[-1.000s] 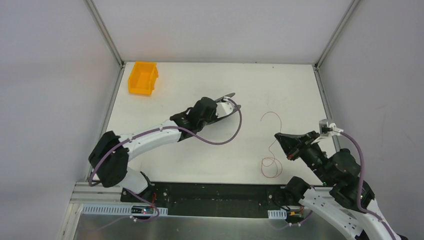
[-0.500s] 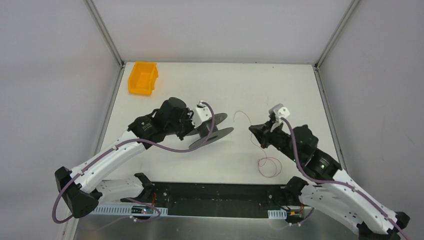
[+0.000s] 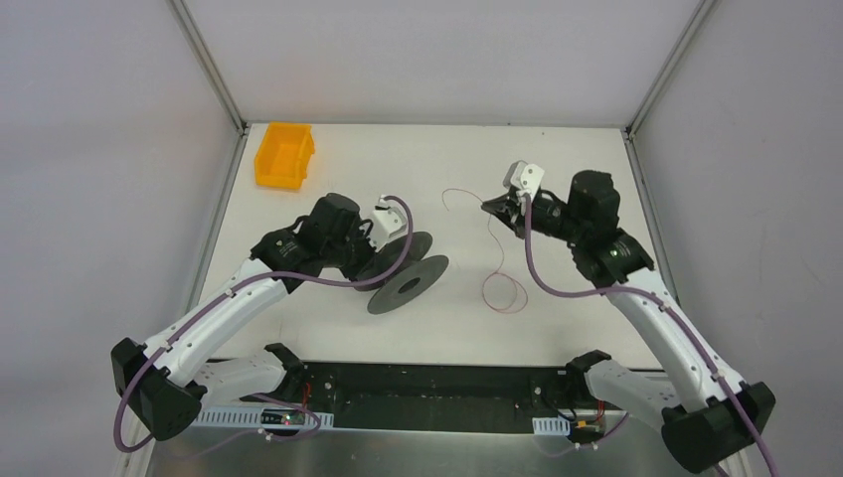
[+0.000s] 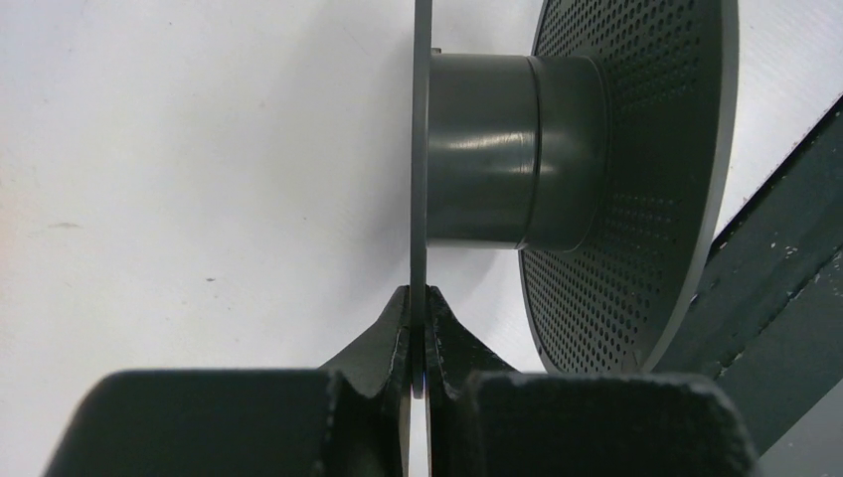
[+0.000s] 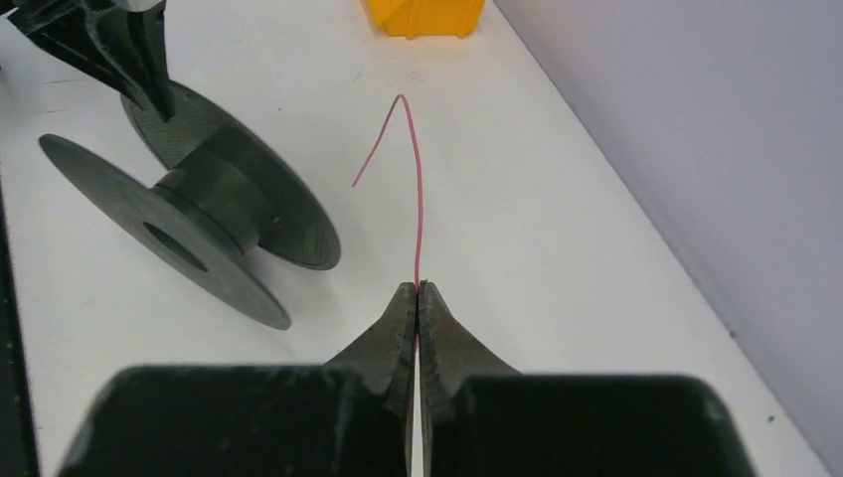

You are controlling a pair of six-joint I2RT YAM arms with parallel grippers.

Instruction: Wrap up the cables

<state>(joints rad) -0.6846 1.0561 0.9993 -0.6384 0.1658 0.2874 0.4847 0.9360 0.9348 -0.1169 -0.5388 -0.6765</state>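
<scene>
The cable is a thin reddish wire (image 3: pixel 491 260). It runs from a free end at the back, through my right gripper (image 3: pixel 494 209), down to a loose loop (image 3: pixel 504 294) on the table. In the right wrist view my right gripper (image 5: pixel 418 289) is shut on the wire (image 5: pixel 419 199), and the free end curves ahead of it. The dark grey spool (image 3: pixel 407 279) is held tilted above the table, a little left of the middle. My left gripper (image 4: pixel 419 295) is shut on the edge of its thin flange (image 4: pixel 421 149), beside the hub (image 4: pixel 482 149). The spool (image 5: pixel 199 221) carries no wire.
A yellow bin (image 3: pixel 284 154) stands at the back left corner and shows in the right wrist view (image 5: pixel 427 15). White walls with metal posts close the table at the back and sides. A black strip (image 3: pixel 437 383) runs along the near edge.
My right gripper has moved toward the back of the table, carrying the wire; the loop has slid after it. My left gripper has shifted the spool slightly left and toward me.
</scene>
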